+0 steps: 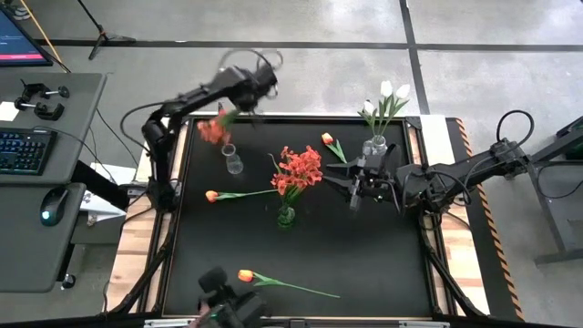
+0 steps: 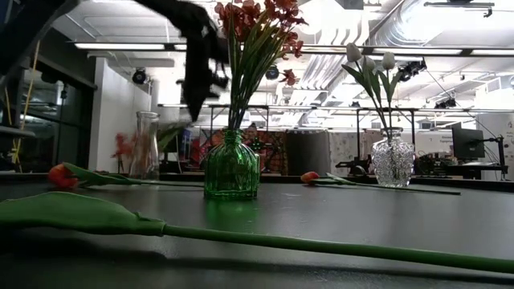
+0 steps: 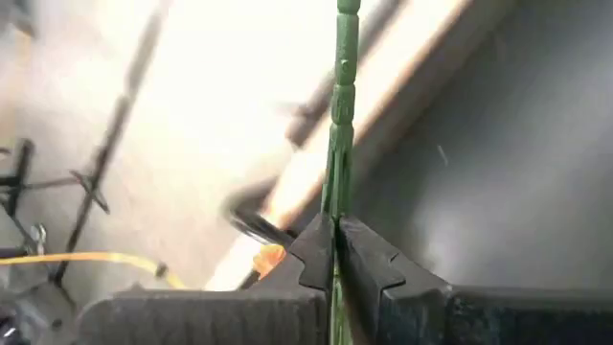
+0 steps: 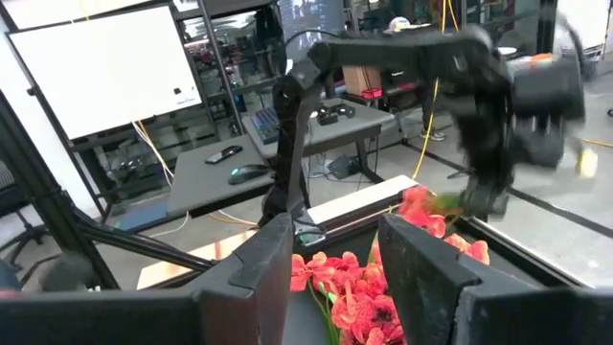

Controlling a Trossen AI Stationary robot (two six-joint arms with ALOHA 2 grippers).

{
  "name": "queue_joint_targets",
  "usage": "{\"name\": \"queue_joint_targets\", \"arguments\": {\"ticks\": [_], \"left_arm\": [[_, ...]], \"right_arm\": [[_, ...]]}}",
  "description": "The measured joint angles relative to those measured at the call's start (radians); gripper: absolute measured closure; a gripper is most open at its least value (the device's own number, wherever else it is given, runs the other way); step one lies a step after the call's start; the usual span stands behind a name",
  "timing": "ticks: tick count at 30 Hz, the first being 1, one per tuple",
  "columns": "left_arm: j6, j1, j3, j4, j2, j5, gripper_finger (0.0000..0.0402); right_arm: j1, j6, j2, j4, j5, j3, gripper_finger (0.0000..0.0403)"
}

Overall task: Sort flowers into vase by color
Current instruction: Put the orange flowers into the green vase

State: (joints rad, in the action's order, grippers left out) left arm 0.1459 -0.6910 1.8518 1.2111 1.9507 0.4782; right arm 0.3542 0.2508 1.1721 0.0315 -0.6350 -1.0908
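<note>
My left gripper hovers over the table's far left part, shut on a red-orange blossom flower that hangs just beyond a small clear vase. A green vase at the middle holds bushy red-orange blossoms. A clear round vase at the far right holds white tulips. Three orange tulips lie flat on the table. My right gripper is open, right of the green vase. My left gripper pinches the flower's green stem between its two fingers. The fingers lie across the stem. The bare stem end sticks out beyond them. The flower is lifted clear, with its blossom head hanging down beyond the small clear vase.
A desk with a keyboard and mouse stands left of the table. The near tulip's long stem runs across the front. A dark object sits at the near edge. Bare black table lies at the near right.
</note>
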Motion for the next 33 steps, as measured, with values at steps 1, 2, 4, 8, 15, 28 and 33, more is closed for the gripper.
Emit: {"name": "queue_joint_targets", "arguments": {"ticks": [1, 2, 4, 8, 15, 28, 33], "left_arm": [[-0.002, -0.007, 0.041, -0.006, -0.019, 0.003, 0.0401], [-0.004, -0.013, 0.081, -0.012, -0.04, -0.002, 0.0401], [-0.018, -0.022, 0.149, -0.028, -0.091, -0.027, 0.0401], [-0.069, -0.022, 0.225, -0.12, -0.238, -0.14, 0.0401], [-0.045, 0.055, 0.202, -0.368, -0.51, -0.451, 0.0401], [0.87, 0.727, 0.178, -0.477, -0.492, -0.197, 0.0401], [1.336, 0.863, 0.177, -0.537, -0.362, 0.049, 0.0401]], "right_arm": [[0.0, -0.002, 0.0, 0.0, 0.0, 0.0, 0.0256], [0.0, -0.008, 0.0, 0.001, 0.0, 0.0, 0.0256], [0.0, -0.031, 0.0, 0.024, 0.0, 0.0, 0.0256], [0.0, -0.145, 0.0, 0.174, -0.001, 0.0, 0.0256], [-0.011, -0.278, 0.0, 0.529, 0.0, 0.0, 0.0256], [-0.117, 0.789, 0.013, 0.438, 0.088, 0.0, 0.0256], [-0.088, 0.874, 0.019, 0.429, 0.167, 0.0, 0.0256]]}}
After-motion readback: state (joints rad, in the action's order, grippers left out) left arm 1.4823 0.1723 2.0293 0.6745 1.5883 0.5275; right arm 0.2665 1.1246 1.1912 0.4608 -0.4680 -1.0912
